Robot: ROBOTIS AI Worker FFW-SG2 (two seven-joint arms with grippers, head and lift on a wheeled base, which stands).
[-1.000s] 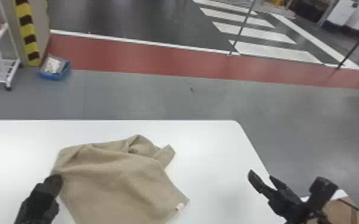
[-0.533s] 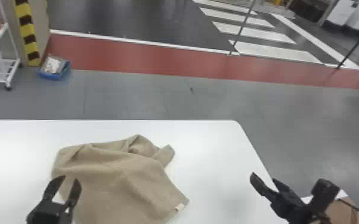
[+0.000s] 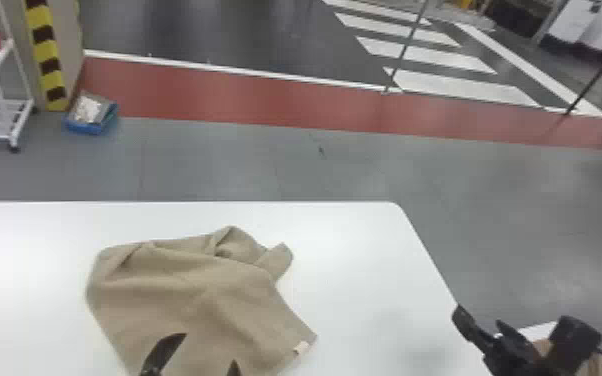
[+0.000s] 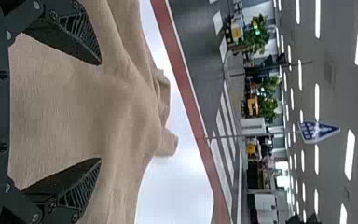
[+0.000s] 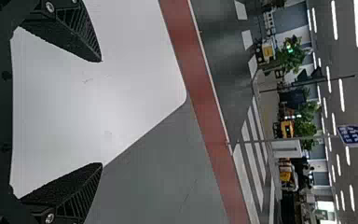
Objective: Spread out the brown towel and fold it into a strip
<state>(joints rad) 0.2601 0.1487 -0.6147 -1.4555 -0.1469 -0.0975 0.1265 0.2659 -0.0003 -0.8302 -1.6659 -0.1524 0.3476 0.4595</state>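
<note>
Over the last second the left tool [image 3: 206, 351] has swung from the brown towel's [image 3: 200, 305] 8 o'clock side in across its near part at 6 o'clock, its two fingers spread with nothing pinched between them. Whether the tips touch the cloth, I can't tell. Meanwhile the right tool [image 5: 101, 112] has drifted a little outward, toward 4 o'clock in the head view, well apart from the towel; its fingers are spread as well and empty.

Next outward, the towel's corner with the pale label [image 3: 300, 347] points to 4 o'clock and looks to lie where it did. So only the arms have moved, and the spreading is no further along.

Past the middle, the towel lies slack on the table [image 3: 355, 260], with a crumpled ridge at 12 o'clock and a turned flap [image 3: 275, 260] near 2 o'clock. Those folds probably need to be opened before any strip can be made. The left tool's new place suggests a grip on the near cloth; the risk is catching two layers, or dragging the whole thing closer without opening it.

Farther off, beyond the table, runs a red floor band [image 3: 245, 97].
</note>
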